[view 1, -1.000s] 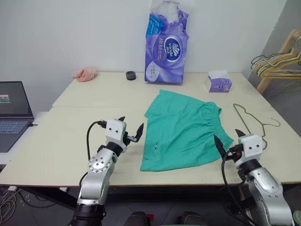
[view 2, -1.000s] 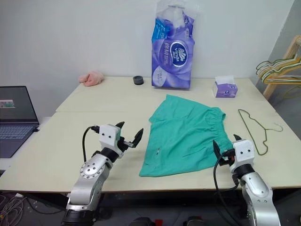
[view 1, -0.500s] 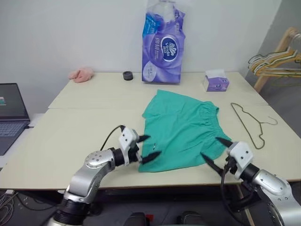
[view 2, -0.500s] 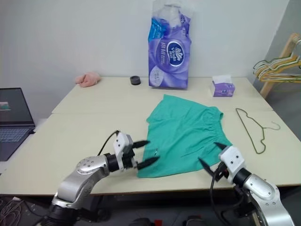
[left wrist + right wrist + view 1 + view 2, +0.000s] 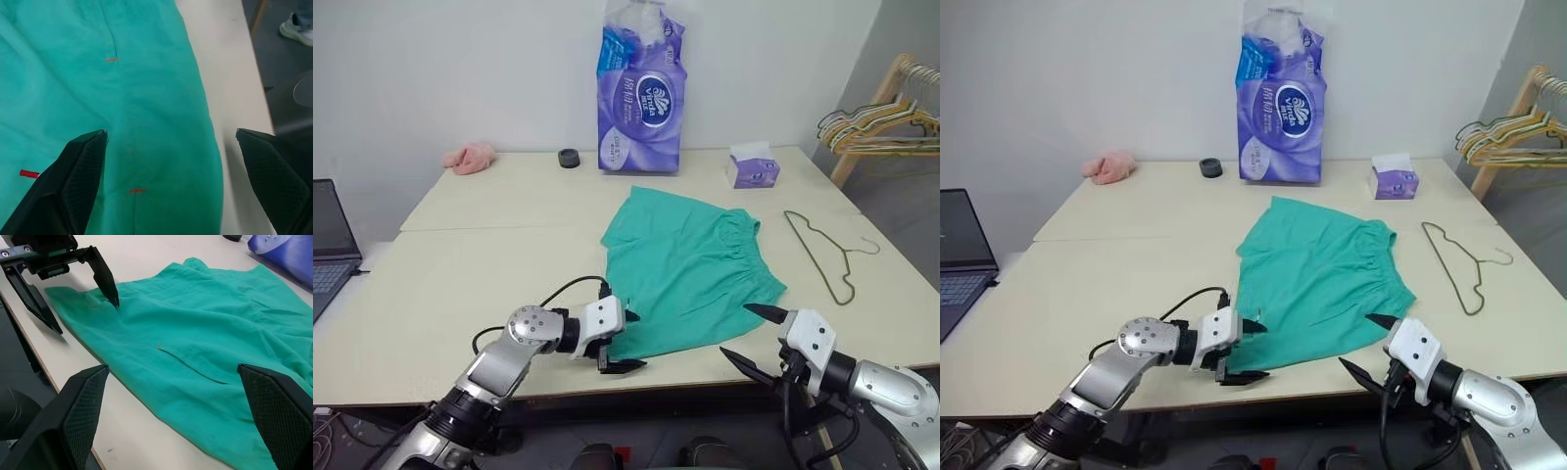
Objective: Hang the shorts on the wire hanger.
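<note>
Shorts (image 5: 683,269) lie flat and teal in the middle of the cream table (image 5: 460,264), waistband toward the wire hanger (image 5: 822,252), which rests on the tabletop just to their right and apart from them. Over on the left, the left gripper (image 5: 619,342) sits at the shorts' near corner with its fingers spread wide, one tip over the fabric and the other past the hem, gripping nothing, though actual contact with the cloth is hard to make out. Across on the right, the right gripper (image 5: 747,334) hangs at the table's front edge near the shorts' other near corner, fingers just as wide apart and empty.
</note>
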Robot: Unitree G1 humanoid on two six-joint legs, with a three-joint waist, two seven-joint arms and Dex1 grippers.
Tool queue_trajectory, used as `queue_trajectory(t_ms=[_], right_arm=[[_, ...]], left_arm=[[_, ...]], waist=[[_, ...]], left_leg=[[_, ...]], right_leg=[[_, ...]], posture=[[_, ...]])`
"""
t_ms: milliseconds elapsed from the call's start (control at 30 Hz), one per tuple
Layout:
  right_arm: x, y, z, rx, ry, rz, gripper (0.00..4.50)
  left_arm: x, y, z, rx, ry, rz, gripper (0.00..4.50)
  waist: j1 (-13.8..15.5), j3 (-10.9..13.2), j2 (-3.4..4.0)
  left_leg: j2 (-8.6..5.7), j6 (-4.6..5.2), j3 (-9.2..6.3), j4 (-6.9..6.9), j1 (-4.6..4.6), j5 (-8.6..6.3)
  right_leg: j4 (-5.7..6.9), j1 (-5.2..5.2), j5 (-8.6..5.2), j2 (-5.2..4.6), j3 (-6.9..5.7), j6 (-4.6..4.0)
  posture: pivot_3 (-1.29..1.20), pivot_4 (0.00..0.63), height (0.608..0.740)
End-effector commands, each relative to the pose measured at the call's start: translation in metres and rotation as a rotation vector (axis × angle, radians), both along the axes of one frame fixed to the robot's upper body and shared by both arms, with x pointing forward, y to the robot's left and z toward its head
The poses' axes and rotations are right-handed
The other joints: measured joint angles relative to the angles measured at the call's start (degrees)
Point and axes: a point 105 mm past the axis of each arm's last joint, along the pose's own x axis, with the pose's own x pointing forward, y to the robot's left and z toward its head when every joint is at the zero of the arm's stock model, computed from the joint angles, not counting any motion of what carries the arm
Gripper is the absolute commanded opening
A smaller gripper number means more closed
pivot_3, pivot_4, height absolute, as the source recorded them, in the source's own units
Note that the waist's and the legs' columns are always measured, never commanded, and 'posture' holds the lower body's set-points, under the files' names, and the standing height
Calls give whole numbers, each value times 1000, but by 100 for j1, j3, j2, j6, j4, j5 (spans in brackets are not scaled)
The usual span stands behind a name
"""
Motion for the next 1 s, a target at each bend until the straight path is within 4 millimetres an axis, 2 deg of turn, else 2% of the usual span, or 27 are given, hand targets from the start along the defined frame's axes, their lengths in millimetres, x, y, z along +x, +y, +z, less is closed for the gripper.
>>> queue_trajectory(t_ms=[33,100,233,367,500,633,800,1000], right_arm=[[3,-3,11,-32,-62,8,4500],[5,-7,9,-67,-73,9,4500],[10,-19,5,-156,-100,7,4500],[27,-50,-5,-425,-175,44,4500],[45,-68,-6,-573,-225,86,4500],[71,-85,-12,-878,-329,245,4500],[94,-80,-13,-1037,-463,392,4500],[111,-74,-21,-1140,-499,562,4500]], left_arm=[[-6,-1,-5,14,-16,-34,4095],[-5,3,-7,26,-30,-21,3675],[2,8,-7,24,-52,12,2481],[12,12,-1,9,-77,33,1248],[18,11,5,-11,-105,38,66],[20,10,11,-31,-111,41,29],[20,9,12,-38,-114,46,29],[19,9,13,-40,-117,42,29]], waist=[[-1,0,0],[4,1,0],[10,1,0],[-1,2,1],[-8,3,1],[-28,6,5],[-66,8,8],[-80,8,9]], left_leg=[[0,0,0,0,0,0],[2,0,0,0,0,-1],[1,0,1,2,1,-1],[-1,0,6,2,3,-1],[-2,1,12,1,6,-1],[-2,2,17,1,5,-2],[0,5,21,0,5,-4],[-3,5,27,1,6,-5]], right_leg=[[0,0,0,0,1,0],[0,0,-1,-4,2,-1],[-3,2,-1,-12,-3,0],[-2,2,0,-10,-3,1],[-1,2,0,-1,-1,1],[-1,1,0,0,2,1],[3,-3,1,-1,10,0],[5,-4,11,-4,44,-16]], posture=[[-102,13,740],[-102,13,740],[-99,13,740],[-99,12,740],[-109,9,740],[-105,7,740],[-94,6,740],[-82,6,740]])
